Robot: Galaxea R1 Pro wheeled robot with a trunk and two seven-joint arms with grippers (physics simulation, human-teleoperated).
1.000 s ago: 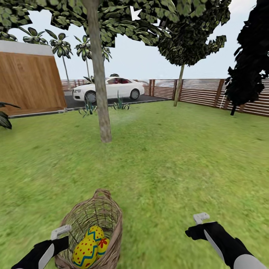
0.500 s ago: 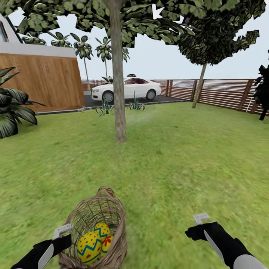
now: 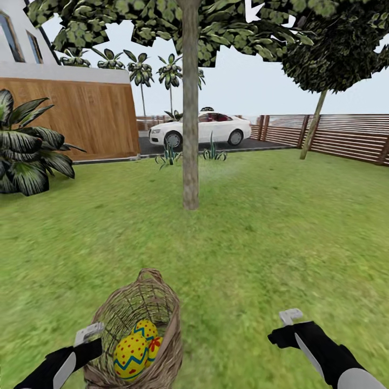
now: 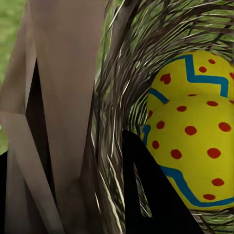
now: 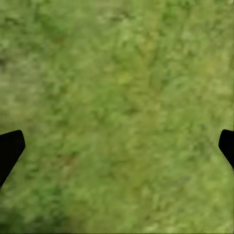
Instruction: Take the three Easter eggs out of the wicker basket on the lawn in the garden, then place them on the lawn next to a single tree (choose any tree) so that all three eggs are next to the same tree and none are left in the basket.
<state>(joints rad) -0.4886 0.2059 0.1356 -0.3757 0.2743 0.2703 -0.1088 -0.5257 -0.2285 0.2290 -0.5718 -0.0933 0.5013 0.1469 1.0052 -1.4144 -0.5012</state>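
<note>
The wicker basket (image 3: 146,302) hangs low at the left of the head view, with three yellow Easter eggs inside: a red-dotted one (image 3: 131,355), one behind it (image 3: 145,328) and one with a red flower (image 3: 155,346). My left gripper (image 3: 89,335) is shut on the basket's rim (image 4: 122,97), one finger (image 4: 63,97) outside the weave and the other inside beside the dotted egg (image 4: 195,146). My right gripper (image 3: 290,316) is open over bare lawn (image 5: 117,117), its fingertips (image 5: 9,146) far apart. A tree with a straight grey-brown trunk (image 3: 190,135) stands on the lawn (image 3: 259,232) ahead.
A dark leafy palm bush (image 3: 27,146) sits at the left before a wooden wall (image 3: 92,119). Behind the tree stand small plants and a white car (image 3: 202,129). A slat fence (image 3: 346,138) and a second tree (image 3: 313,124) are at the back right.
The whole view has swung left, so tree, car and fence shifted right and the palm bush came in. Basket, eggs and both arms keep their places in the picture.
</note>
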